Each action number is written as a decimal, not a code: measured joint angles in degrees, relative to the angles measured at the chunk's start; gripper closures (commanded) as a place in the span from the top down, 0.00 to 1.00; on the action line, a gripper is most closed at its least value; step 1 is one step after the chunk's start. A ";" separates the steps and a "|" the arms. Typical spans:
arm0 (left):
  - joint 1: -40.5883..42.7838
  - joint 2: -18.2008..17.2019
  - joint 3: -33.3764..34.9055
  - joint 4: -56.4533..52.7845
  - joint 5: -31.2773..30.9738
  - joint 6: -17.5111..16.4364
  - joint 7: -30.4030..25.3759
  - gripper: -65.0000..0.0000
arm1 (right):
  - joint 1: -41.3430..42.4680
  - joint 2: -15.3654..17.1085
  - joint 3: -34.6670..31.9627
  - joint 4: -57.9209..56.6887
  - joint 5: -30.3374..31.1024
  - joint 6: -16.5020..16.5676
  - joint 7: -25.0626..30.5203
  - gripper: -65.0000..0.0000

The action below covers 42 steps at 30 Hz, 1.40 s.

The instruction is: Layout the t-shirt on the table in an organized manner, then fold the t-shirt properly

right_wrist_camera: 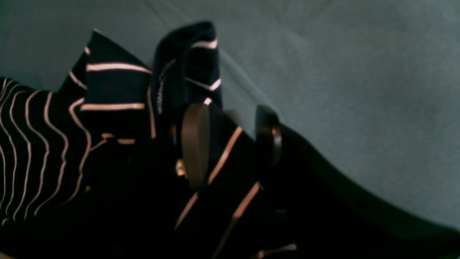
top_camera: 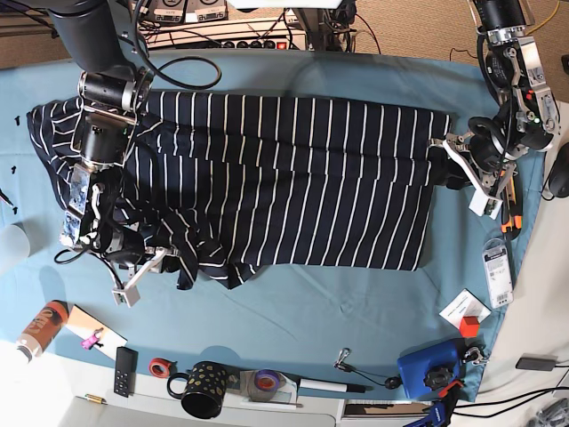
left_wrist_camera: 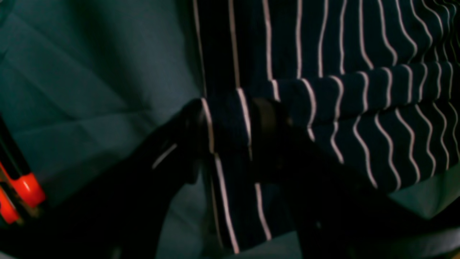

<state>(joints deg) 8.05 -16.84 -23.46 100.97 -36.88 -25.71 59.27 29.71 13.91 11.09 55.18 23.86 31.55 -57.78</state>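
The table [top_camera: 356, 80], under its teal cloth, carries the t-shirt [top_camera: 284, 178] spread wide across its middle, with the near hem rumpled towards the base view's left. The left gripper [left_wrist_camera: 230, 126] hovers above the shirt's edge, no fabric pinched between its jaws. The right gripper [right_wrist_camera: 231, 140] has striped cloth lying between parted jaws; whether they actually grip it seems unclear in the dim wrist view
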 measured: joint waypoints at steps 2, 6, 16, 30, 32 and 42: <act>0.00 0.00 0.00 0.00 0.00 -0.02 -0.02 0.35 | -0.04 -0.35 -0.26 0.00 -0.22 0.00 -1.92 0.33; 0.00 -0.02 0.00 0.00 0.00 0.00 0.00 0.35 | 0.00 -0.48 -0.66 0.07 -0.15 0.02 -1.68 0.33; 0.00 -0.02 0.00 0.00 0.00 0.00 0.00 0.35 | 2.71 -0.13 -0.61 7.04 0.15 -0.61 -2.01 0.33; 0.02 0.00 0.00 0.00 -0.20 0.00 -0.02 0.35 | 0.42 -3.96 -0.66 6.80 0.04 0.00 -7.67 0.33; 0.00 -0.02 0.00 0.00 -0.20 0.00 -0.02 0.35 | 0.42 -4.85 -0.66 6.80 0.02 0.02 -8.76 0.33; 0.00 -0.02 0.00 0.00 -0.20 0.00 -0.04 0.35 | 0.44 -5.51 -0.66 6.80 -2.80 -0.07 -13.38 0.12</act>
<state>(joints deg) 8.05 -16.86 -23.46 100.97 -37.08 -25.71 59.22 30.15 8.40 10.44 61.98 21.06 31.48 -71.16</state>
